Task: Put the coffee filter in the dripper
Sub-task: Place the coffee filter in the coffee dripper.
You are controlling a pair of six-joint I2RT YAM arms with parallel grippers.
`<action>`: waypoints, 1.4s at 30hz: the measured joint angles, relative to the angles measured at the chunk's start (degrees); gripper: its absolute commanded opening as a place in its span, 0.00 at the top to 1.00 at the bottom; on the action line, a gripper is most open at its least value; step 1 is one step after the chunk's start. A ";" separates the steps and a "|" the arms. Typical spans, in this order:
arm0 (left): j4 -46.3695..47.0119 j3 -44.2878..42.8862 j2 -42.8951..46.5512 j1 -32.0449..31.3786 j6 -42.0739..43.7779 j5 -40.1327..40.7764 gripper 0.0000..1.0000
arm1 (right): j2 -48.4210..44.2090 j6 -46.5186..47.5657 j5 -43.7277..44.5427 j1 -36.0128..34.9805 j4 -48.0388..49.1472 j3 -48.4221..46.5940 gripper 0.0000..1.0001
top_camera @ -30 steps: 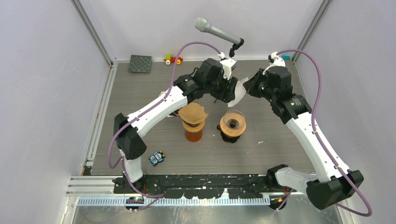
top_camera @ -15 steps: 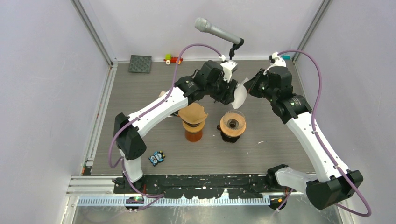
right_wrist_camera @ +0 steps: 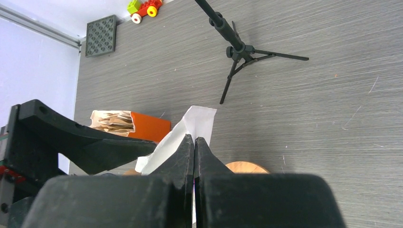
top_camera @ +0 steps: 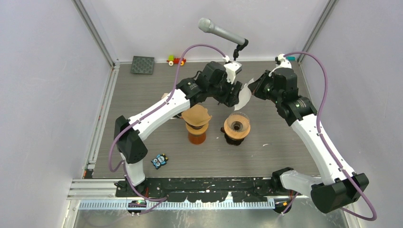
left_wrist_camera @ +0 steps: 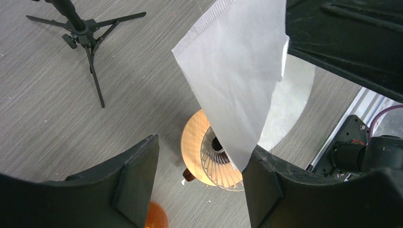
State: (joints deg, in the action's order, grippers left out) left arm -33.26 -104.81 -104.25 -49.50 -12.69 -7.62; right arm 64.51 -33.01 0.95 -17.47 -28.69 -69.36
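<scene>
we hold the filter (left_wrist_camera: 237, 80) pinched in r hand (right_wrist_camera: 195, 140); l hand (top_camera: 234, 95) spread apart round its tip, dripper (left_wrist_camera: 216, 164) just below, point aimed down.

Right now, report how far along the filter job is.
Done: the white filter is off the table, pinched flat in the shut right gripper. In hand: the left gripper, open, straddles the filter's lower tip above the dripper, seemingly to spread it. Left: opening the filter and seating it; the dripper holds no filter yet.

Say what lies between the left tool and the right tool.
The white coffee filter, which the right tool pinches. The top external view shows it.
</scene>
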 measured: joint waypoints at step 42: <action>0.26 0.00 1.88 -3.80 9.14 7.61 0.42 | 2.51 -8.59 -10.54 4.87 1.95 1.70 1.00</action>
State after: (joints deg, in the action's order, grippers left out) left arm -32.99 -104.81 -102.37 -53.30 -3.55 -0.01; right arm 67.02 -41.60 -9.58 -12.60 -26.74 -67.66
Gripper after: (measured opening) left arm 0.584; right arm 0.019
